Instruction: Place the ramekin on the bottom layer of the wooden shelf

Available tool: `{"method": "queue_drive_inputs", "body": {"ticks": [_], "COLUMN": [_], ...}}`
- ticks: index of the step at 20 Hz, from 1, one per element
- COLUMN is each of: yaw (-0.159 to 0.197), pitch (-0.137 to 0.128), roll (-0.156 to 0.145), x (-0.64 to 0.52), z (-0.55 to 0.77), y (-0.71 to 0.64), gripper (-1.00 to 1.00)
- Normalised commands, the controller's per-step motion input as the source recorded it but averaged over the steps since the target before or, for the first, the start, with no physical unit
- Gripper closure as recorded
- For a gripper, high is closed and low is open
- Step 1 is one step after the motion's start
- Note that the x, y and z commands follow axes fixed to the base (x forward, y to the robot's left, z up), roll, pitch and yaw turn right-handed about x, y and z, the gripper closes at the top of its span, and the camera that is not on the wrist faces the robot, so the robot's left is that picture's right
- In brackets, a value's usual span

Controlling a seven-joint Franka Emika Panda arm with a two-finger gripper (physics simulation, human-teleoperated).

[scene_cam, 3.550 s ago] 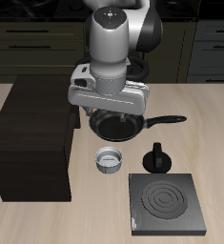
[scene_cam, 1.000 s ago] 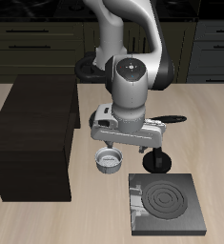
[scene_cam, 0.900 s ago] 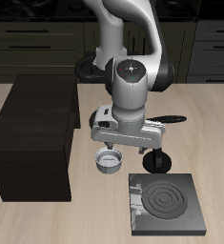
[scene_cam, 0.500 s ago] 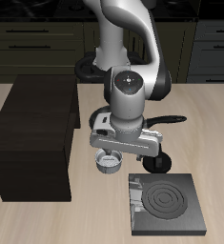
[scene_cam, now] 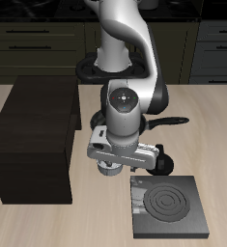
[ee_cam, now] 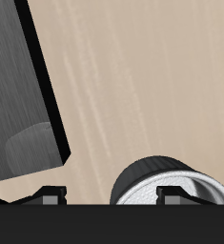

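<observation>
The ramekin [scene_cam: 104, 170], small, round and ribbed grey-white, sits on the table beside the wooden shelf [scene_cam: 33, 135], a big dark boxy cabinet. My hand covers most of it. My gripper [scene_cam: 112, 166] is low, right over it, and open. In the wrist view the ramekin [ee_cam: 171, 184] lies under one fingertip [ee_cam: 171, 193], while the other fingertip [ee_cam: 54, 193] is over bare table. The gripper's midpoint [ee_cam: 112, 195] lies just beside the cup's rim. The gripper holds nothing.
A flat black stove plate [scene_cam: 168, 205] with rings lies near the table's front edge; it also shows in the wrist view [ee_cam: 18, 105]. A small black knobbed lid lies close beside my hand. A black frying pan's handle [scene_cam: 173, 122] sticks out behind the arm.
My arm has come forward and down from above the frying pan until the gripper is over the ramekin, now mostly hidden by my hand. The ramekin has not moved.
</observation>
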Motion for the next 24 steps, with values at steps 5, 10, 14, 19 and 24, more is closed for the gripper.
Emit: {"method": "queue_drive_inputs", "body": {"ticks": [5, 10, 14, 19, 24], "yaw": [-0.003, 0.003, 0.01, 0.008, -0.016], "pitch": [0.01, -0.012, -0.002, 0.005, -0.001], "roll": [-0.031, -0.043, -0.053, -0.058, -0.083], "x": [0.02, -0.05, 0.02, 0.01, 0.02], "z": [-0.04, 0.1, 0.08, 0.03, 0.09], "y": [-0.25, -0.28, -0.38, -0.41, -0.58], "gripper": [1.0, 1.0, 1.0, 1.0, 1.0]}}
